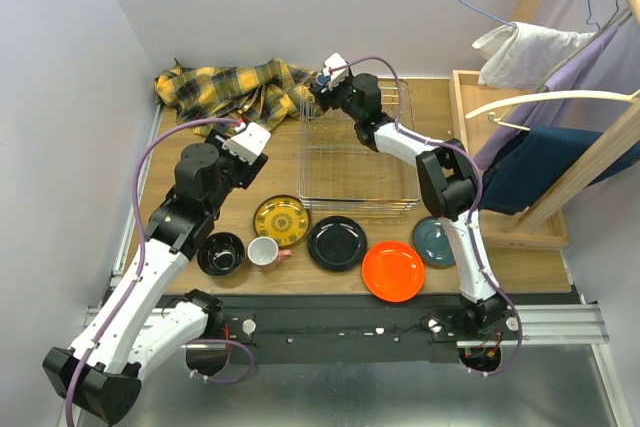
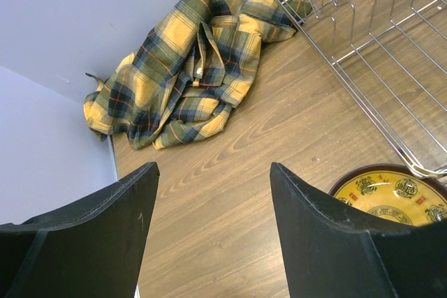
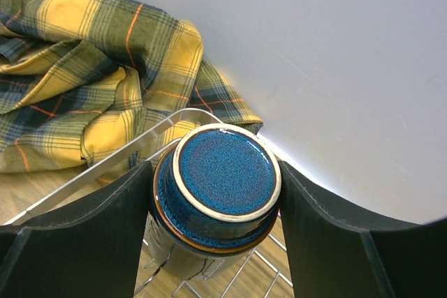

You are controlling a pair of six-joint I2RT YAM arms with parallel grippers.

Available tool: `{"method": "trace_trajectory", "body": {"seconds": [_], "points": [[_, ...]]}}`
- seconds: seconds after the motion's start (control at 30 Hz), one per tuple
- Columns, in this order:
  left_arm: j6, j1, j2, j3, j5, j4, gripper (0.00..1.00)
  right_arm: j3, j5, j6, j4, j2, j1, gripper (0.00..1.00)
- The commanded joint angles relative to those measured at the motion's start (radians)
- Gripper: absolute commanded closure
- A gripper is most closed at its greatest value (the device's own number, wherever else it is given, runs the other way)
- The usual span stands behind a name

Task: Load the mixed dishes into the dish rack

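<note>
Right claw [image 3: 213, 179] grips blue cup [image 3: 225, 169] upside down over rack [image 3: 105, 162] corner; release off-centre and you may tip it onto cloth [image 3: 84, 68]. Left claw [image 2: 213, 172] wide, empty.

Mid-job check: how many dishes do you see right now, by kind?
Plates: 4 (yellow plate, black plate, orange plate, teal plate)
Bowls: 1 (black bowl)
Cups: 1 (white cup)
Blue vessel in right claw: 1
Total: 7
</note>
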Motion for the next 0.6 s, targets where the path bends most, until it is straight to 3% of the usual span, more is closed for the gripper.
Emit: {"method": "trace_trajectory", "body": {"seconds": [0.0, 0.43, 0.57], "points": [[-0.005, 0.005, -0.003, 0.011, 0.020, -0.005, 0.26, -0.009, 0.032, -0.015, 0.146, 0.028, -0.005, 0.92], [-0.026, 0.005, -0.001, -0.019, 0.026, 0.015, 0.26, -0.013, -0.006, -0.005, 0.095, 0.074, -0.007, 0.90], [-0.034, 0.005, -0.009, -0.041, 0.029, 0.024, 0.26, -0.012, 0.010, -0.005, 0.080, 0.083, -0.005, 0.82]]}}
